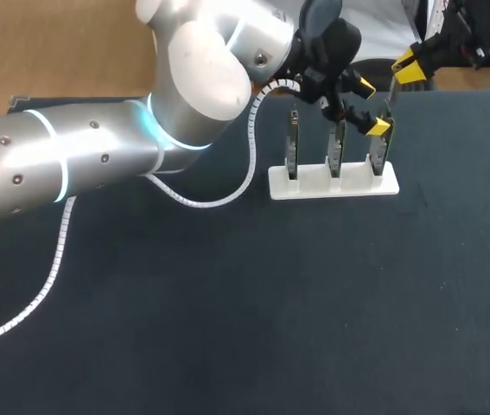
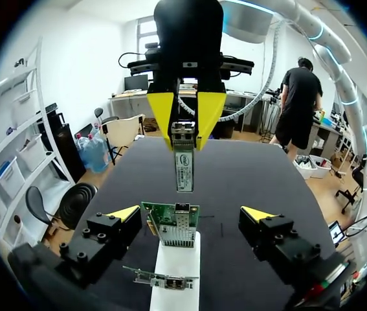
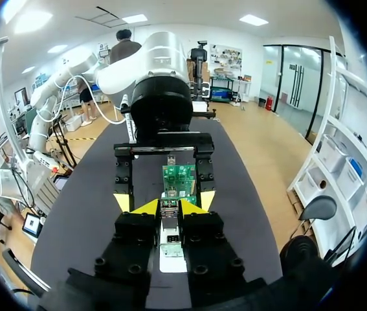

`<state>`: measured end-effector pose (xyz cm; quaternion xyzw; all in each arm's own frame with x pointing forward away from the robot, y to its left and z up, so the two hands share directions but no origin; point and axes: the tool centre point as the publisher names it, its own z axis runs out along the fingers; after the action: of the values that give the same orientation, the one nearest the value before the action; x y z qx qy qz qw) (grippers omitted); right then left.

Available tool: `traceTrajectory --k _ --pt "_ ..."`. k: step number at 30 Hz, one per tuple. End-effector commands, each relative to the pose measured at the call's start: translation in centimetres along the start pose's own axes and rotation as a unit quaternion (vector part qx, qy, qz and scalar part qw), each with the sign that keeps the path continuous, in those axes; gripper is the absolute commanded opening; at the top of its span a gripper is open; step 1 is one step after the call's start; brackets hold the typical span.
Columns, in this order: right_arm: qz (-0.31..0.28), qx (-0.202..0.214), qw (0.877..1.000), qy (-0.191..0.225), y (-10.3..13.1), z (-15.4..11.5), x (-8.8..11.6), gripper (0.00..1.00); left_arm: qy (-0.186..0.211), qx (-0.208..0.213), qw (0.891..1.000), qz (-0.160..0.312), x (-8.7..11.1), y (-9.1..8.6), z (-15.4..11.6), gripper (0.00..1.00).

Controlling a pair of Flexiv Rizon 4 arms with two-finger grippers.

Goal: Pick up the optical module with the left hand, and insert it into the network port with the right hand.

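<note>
Your right fingers [image 2: 161,116] are gripping the module [image 2: 183,170] near the green card [image 2: 169,225]; your left fingers [image 2: 125,212] are hanging open, flanking that card on the white stand [image 2: 183,256]

Bright overhead light, white glare on the left arm [image 1: 201,78], faint shadows on the dark table [image 1: 227,328]

The left arm [image 1: 72,164] is silver and tubular, with glowing pale-blue rings [image 1: 63,173], small dark screws [image 1: 104,158] and a white spiral-wrapped cable [image 1: 54,268]; the left end effector [image 1: 372,106] and right end effector [image 1: 409,69] are black, yellow-tipped
</note>
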<state>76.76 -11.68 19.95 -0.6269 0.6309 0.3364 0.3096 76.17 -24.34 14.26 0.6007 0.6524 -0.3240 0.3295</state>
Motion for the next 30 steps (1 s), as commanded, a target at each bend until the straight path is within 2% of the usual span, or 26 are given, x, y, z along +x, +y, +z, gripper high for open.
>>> traceTrajectory --k 1,30 --pt "-0.001 -0.002 1.0 0.0 -0.22 0.05 0.02 0.0 0.003 0.002 1.0 -0.002 -0.08 0.2 0.12 1.0" --pt "-0.001 -0.003 1.0 0.001 -0.32 0.24 0.18 0.0 0.01 0.011 1.0 -0.016 0.39 -0.53 0.43 1.0"
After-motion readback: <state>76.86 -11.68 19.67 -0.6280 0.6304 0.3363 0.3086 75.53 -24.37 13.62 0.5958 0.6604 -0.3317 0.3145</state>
